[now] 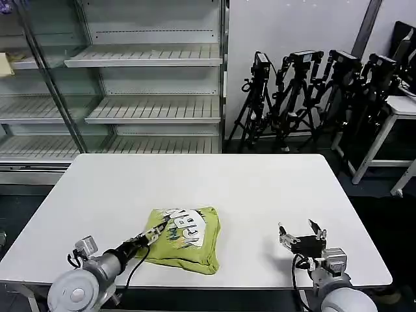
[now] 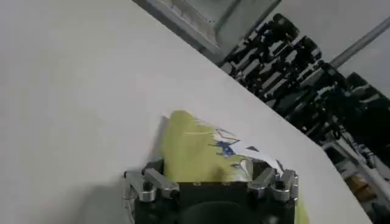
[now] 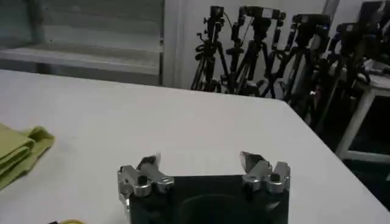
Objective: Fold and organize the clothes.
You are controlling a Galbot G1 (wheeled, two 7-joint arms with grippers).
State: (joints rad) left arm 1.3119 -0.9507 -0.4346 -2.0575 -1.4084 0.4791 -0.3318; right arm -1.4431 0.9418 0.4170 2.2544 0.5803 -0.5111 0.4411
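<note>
The lime yellow-green T-shirt (image 1: 185, 238) lies folded into a small bundle near the front of the white table (image 1: 214, 182), its white-and-dark lettering facing up. My left gripper (image 1: 158, 230) is at the bundle's left edge, low over the cloth. In the left wrist view, the left gripper (image 2: 210, 173) is open, with the shirt (image 2: 195, 149) lying between its spread fingers. My right gripper (image 1: 300, 233) hovers open over bare table to the right of the shirt, holding nothing. In the right wrist view, the right gripper (image 3: 198, 161) has a corner of the shirt (image 3: 18, 152) well off to its side.
Empty glass-fronted shelving (image 1: 149, 84) stands behind the table. Several black camera tripods (image 1: 305, 97) cluster at the back right, beside another white table (image 1: 396, 110). The table's front edge (image 1: 247, 283) runs just before both arms.
</note>
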